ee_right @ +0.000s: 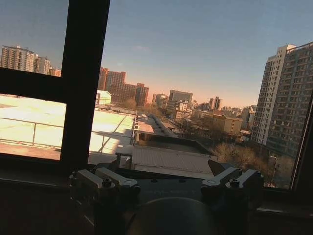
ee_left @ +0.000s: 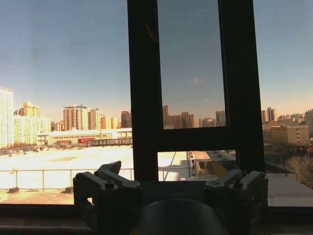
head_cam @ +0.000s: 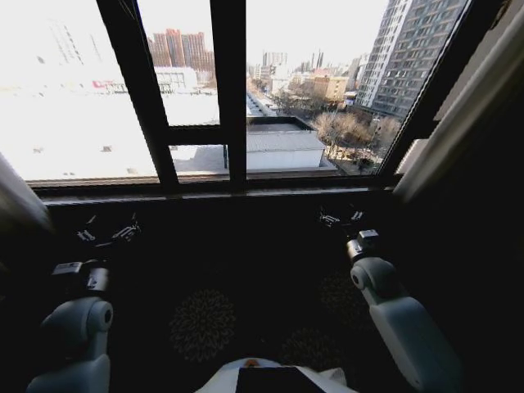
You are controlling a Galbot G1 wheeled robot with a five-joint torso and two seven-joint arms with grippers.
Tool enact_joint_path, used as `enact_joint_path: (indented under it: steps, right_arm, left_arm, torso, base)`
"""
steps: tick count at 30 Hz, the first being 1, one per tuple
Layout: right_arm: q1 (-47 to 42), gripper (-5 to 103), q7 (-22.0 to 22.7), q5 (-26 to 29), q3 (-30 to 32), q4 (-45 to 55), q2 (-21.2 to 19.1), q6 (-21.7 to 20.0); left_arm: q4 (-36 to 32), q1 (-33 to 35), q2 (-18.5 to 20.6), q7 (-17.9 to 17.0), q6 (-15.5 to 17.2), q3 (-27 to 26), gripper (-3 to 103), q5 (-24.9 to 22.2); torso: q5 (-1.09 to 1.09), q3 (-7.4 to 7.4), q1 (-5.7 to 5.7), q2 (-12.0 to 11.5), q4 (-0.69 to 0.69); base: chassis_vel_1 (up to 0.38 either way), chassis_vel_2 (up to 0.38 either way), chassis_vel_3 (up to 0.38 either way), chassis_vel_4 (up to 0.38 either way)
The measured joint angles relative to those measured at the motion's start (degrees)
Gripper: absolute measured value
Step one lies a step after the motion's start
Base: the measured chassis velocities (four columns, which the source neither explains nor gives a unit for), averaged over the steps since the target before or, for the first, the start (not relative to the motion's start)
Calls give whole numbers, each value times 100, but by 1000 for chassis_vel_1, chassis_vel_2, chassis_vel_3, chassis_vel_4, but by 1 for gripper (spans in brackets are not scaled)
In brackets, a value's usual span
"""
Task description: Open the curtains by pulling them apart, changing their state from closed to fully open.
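The curtains are drawn to the sides of the window. One pale panel is bunched at the far left edge and the other slants along the far right edge. Between them the glass is bare and the city shows through. My left gripper is low in front of the sill on the left, open and holding nothing; its two fingers stand wide apart in the left wrist view. My right gripper is below the sill on the right, open as well, its fingers spread with nothing between them.
Dark window frame bars cross the middle of the glass, with a dark sill under them. A dark patterned carpet lies below. My two pale forearms reach forward on either side.
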Motion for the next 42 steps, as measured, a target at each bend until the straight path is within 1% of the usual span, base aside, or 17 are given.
enact_joint_path:
  steps: [7, 9, 11, 13, 14, 16, 17, 18, 21, 22, 25, 32, 35, 42]
  right_arm:
    - [-150, 100, -64, 61, 56, 130, -4, -99]
    - [-204, 100, -193, 266, 69, 216, -45, -129]
    - [-199, 100, -241, 486, 62, 269, -68, -185]
    - [-172, 100, -248, 586, 43, 275, -74, -222]
    - [-131, 100, -249, 630, 21, 271, -76, -240]
    - [-6, 100, -232, 657, -21, 203, -68, -247]
    - [54, 100, -214, 661, -31, 169, -58, -247]
    - [54, 100, -214, 661, -31, 169, -58, -247]
    - [196, 100, -170, 661, -37, 131, -62, -247]
    - [196, 100, -170, 661, -37, 131, -62, -247]
    - [230, 100, -165, 660, -21, 162, -106, -247]
    - [196, 100, -145, 638, 67, 189, -125, -262]
    - [186, 100, -142, 631, 74, 198, -125, -267]
    - [183, 100, -139, 627, 76, 200, -124, -270]
  left_arm:
    - [57, 27, 7, 73, -81, 16, 100, -50]
    - [64, 46, 20, 197, -113, 3, 100, -59]
    - [33, 71, 21, 262, -115, -1, 100, -101]
    - [3, 92, 16, 287, -115, -3, 100, -119]
    - [-40, 123, 1, 331, -80, -13, 100, -128]
    - [-197, 210, -40, 400, 179, -60, 100, -139]
    - [-269, 260, -53, 408, 303, -76, 100, -150]
    - [-269, 260, -53, 408, 303, -76, 100, -150]
    - [-456, 407, -69, 410, 646, -139, 100, -145]
    - [-456, 407, -69, 410, 646, -139, 100, -145]
    - [-521, 435, -68, 404, 793, -163, 100, -125]
    - [-536, 409, -81, 393, 827, -122, 100, -47]
    - [-530, 402, -81, 386, 824, -119, 100, -36]
    - [-524, 399, -81, 384, 814, -117, 100, -33]
  torso:
    - [-2, -5, -13, 7, 0]
    - [-3, -6, -16, 9, -1]
    - [-4, -6, -15, 9, 0]
    - [-3, -5, -14, 8, 1]
    - [-4, -5, -13, 8, 0]
    - [-1, -3, -11, 7, 0]
    - [1, -4, -11, 7, 0]
    - [1, -4, -11, 7, 0]
    - [0, -4, -11, 7, 1]
    - [0, -4, -11, 7, 1]
    - [-3, -4, -12, 7, 1]
    - [-1, -4, -11, 7, -1]
    - [-2, -4, -11, 7, 1]
    - [-2, -4, -11, 7, 0]
  base:
    - [-24, 15, 13, -3]
    - [0, 0, 0, 0]
    - [0, 0, 0, 0]
    - [0, 0, 0, 0]
    - [0, 0, 0, 0]
    - [0, 0, 0, 0]
    - [0, 0, 0, 0]
    - [0, 0, 0, 0]
    - [0, 0, 0, 0]
    - [0, 0, 0, 0]
    - [0, 0, 0, 0]
    - [0, 0, 0, 0]
    - [0, 0, 0, 0]
    - [0, 0, 0, 0]
